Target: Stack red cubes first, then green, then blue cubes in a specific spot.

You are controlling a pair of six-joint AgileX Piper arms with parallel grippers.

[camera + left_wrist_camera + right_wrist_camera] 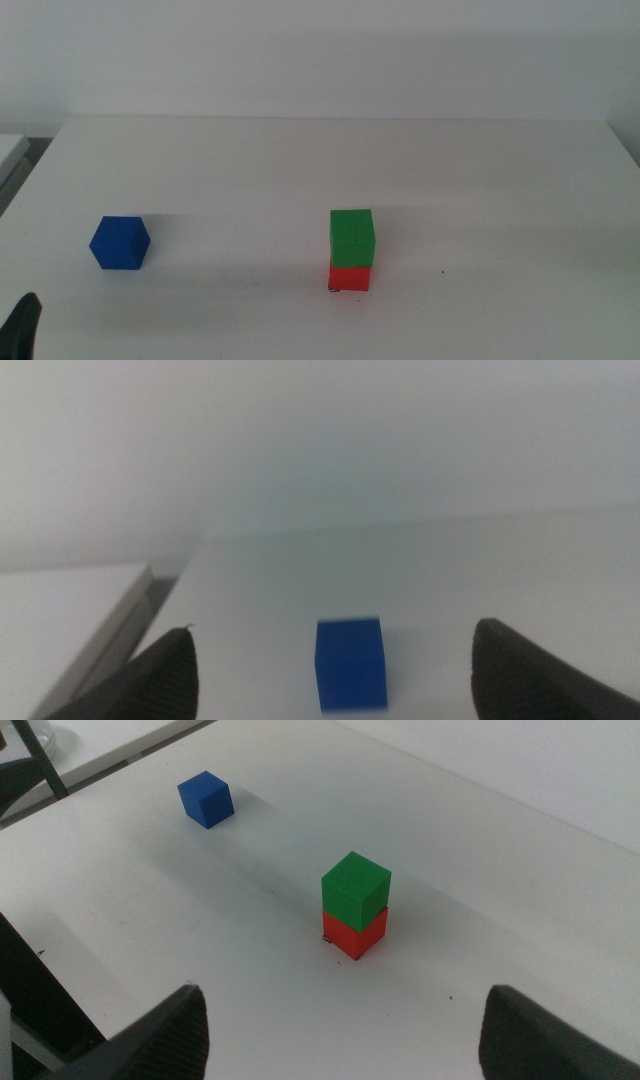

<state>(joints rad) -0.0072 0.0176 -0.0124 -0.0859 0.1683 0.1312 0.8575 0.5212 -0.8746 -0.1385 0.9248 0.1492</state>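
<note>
White table (300,160). Red cube (349,276) rests directly on surface; blue cube (119,243) also on surface, well apart, left of red cube.

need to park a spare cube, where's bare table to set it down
Bare white table lies between the blue cube and the green cube stacked on the red cube, also behind both and right of the stack. Only crowding: the left gripper, open, facing the blue cube.

green cube (352,236) sits on red cube (349,276); blue cube (119,242) lies well left (alone)
</note>
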